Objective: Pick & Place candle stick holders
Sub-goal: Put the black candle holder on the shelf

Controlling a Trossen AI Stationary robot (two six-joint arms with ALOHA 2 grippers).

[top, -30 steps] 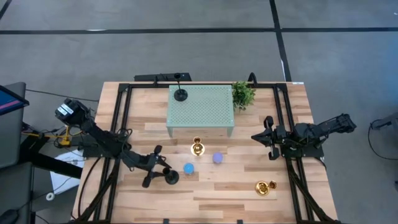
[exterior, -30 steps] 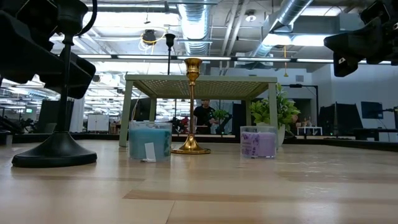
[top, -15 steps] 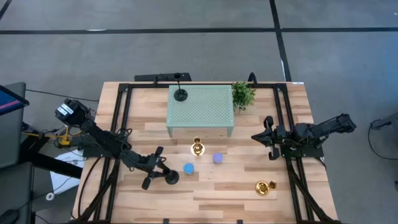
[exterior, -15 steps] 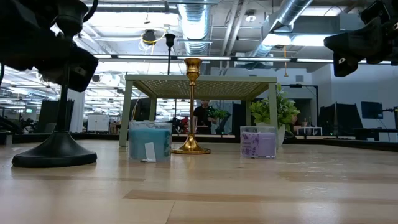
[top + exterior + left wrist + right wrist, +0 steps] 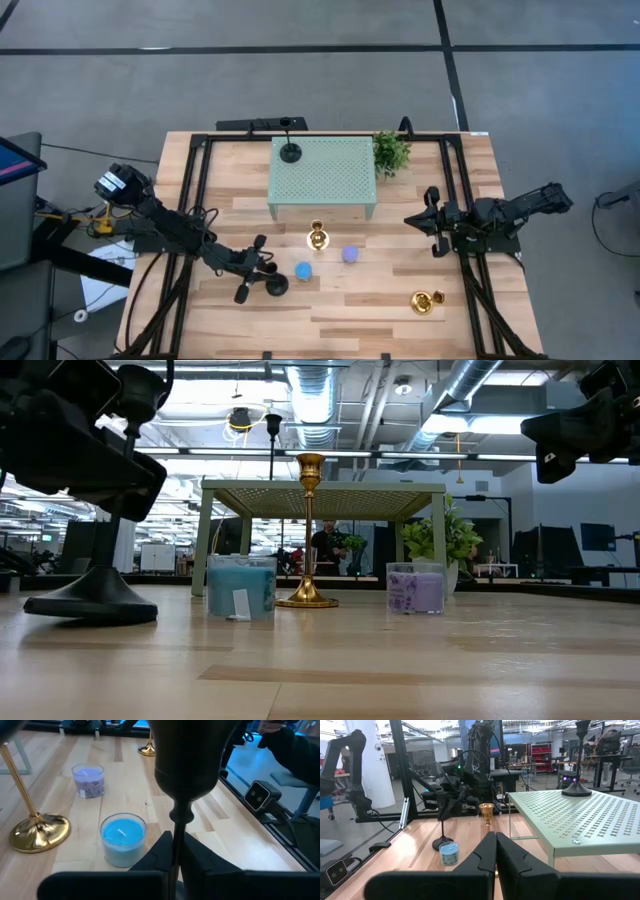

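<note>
- High view: left pincer (image 5: 255, 272) closed on the black candle stick holder (image 5: 274, 285) near the tabletop's (image 5: 340, 310) front left.
- Left wrist view alone shows fingers (image 5: 197, 855) clamping its stem.
- Right pincer (image 5: 432, 222) shut, empty.

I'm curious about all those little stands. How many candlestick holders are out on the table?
4: one black holder on the green perforated shelf, one black holder gripped by the left gripper, one gold holder upright mid-table, one gold holder upright near the right front.
</note>
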